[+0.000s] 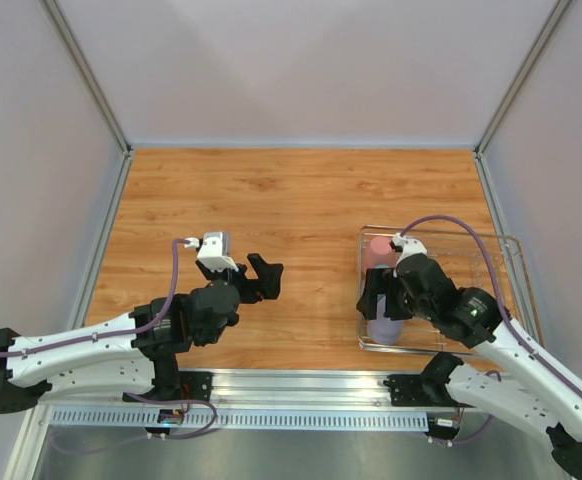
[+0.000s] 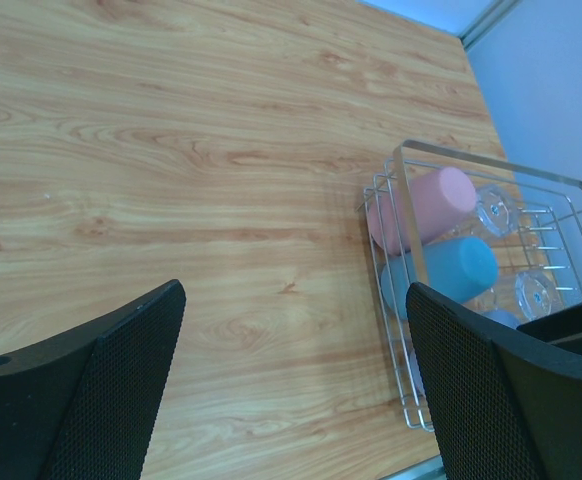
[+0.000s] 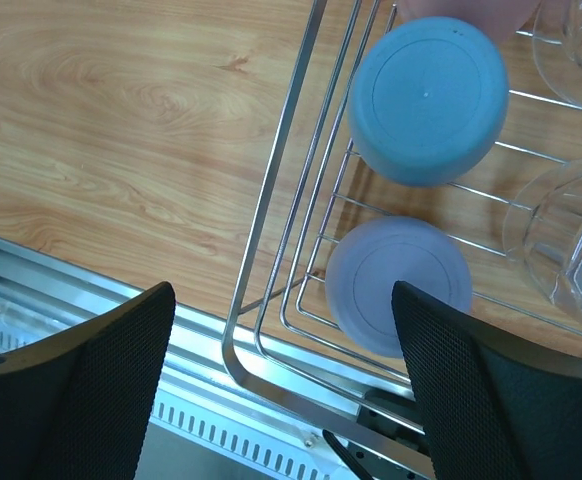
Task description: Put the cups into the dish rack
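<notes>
The silver wire dish rack (image 1: pixel 501 240) sits at the right of the wooden table. The pink cup (image 1: pixel 376 252) and lavender cup (image 1: pixel 384 330) show along its left side. The right wrist view shows the blue cup (image 3: pixel 426 95) and lavender cup (image 3: pixel 396 280) base-up in the rack (image 3: pixel 271 230), with a clear tumbler (image 3: pixel 571 250) beside them. The left wrist view shows the pink (image 2: pixel 426 205) and blue (image 2: pixel 446 272) cups and two tumblers (image 2: pixel 496 210) (image 2: pixel 536 292). My right gripper (image 1: pixel 384 295) (image 3: pixel 283 290) is open and empty above the rack's near left corner. My left gripper (image 1: pixel 264 278) (image 2: pixel 293 290) is open and empty over bare table.
A metal rail (image 1: pixel 301 385) runs along the table's near edge, just under the rack's near corner (image 3: pixel 271 400). Pale walls close in the left, back and right sides.
</notes>
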Robot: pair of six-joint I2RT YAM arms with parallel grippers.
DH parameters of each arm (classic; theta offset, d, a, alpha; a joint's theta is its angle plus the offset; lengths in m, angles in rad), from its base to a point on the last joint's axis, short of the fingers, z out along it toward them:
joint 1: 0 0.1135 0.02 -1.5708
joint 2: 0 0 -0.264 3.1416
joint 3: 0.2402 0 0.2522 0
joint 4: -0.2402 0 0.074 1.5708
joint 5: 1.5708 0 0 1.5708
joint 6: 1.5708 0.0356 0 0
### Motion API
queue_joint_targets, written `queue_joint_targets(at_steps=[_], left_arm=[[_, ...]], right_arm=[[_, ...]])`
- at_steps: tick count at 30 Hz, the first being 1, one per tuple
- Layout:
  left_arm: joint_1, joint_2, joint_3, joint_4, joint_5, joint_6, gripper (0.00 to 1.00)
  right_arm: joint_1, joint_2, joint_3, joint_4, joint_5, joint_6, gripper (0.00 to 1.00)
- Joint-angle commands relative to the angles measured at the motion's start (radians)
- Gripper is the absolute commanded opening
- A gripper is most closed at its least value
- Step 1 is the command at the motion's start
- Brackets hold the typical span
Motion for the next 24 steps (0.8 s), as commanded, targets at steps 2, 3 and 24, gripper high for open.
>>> queue_joint_targets(at_steps=[2, 3, 24], left_arm=[[0.005, -0.017, -0.006, -0.005, -0.018, -0.016, 1.0], [0.005, -0.017, -0.006, -0.008, -0.018, -0.016, 1.0], [0.014, -0.027, 0.021, -0.067, 0.0, -0.019, 1.0]], right_arm=[[0.001, -0.03, -0.026, -0.042, -0.068, 0.066, 0.9], [0.0, -0.034, -0.028, -0.045, -0.077, 0.069, 0.89], [0.0, 0.03, 0.27, -0.246, 0.009, 0.036, 1.0]])
